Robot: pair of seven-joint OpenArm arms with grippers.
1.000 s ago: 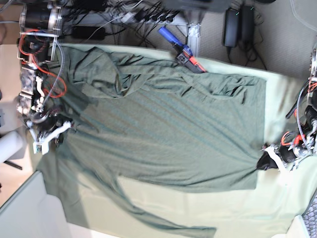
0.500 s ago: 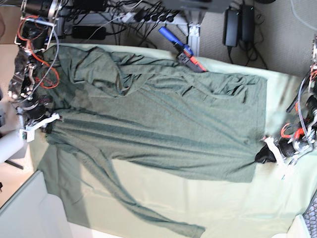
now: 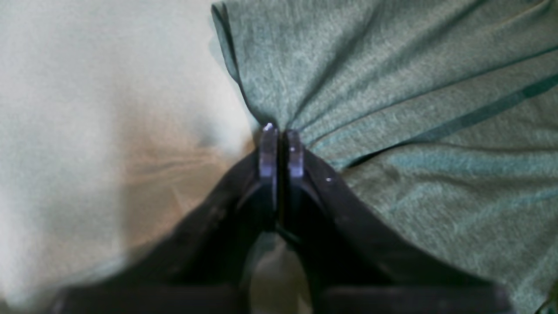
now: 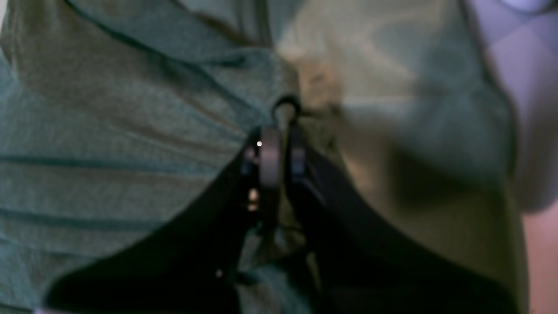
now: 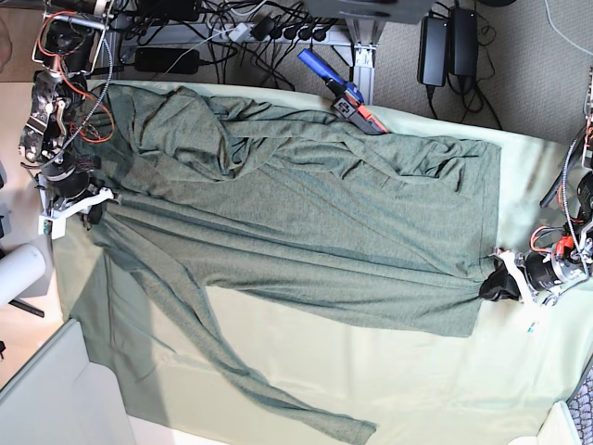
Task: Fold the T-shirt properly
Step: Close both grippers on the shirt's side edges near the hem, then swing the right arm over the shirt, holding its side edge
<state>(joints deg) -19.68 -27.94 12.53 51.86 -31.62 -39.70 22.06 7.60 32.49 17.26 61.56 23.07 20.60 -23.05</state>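
Observation:
The dark grey-green T-shirt (image 5: 306, 232) lies spread across the pale green table sheet (image 5: 389, 380), with a long sleeve (image 5: 232, 375) trailing toward the front edge. My left gripper (image 5: 496, 283) is at the base view's right, shut on the shirt's hem; in the left wrist view its jaws (image 3: 279, 135) pinch bunched fabric (image 3: 392, 87). My right gripper (image 5: 93, 206) is at the base view's left, shut on the shirt's shoulder edge; the right wrist view shows it (image 4: 279, 131) clamped on the cloth (image 4: 109, 131).
A blue and red tool (image 5: 341, 93) lies at the table's back edge. Cables and power bricks (image 5: 445, 46) sit on the floor behind. A white cylinder (image 5: 18, 273) stands left of the table. A pale panel (image 5: 46, 399) is at the front left.
The right gripper has pulled its end of the shirt toward the back of the table. The right gripper moved up the view; the trailing sleeve has dragged further onto the table.

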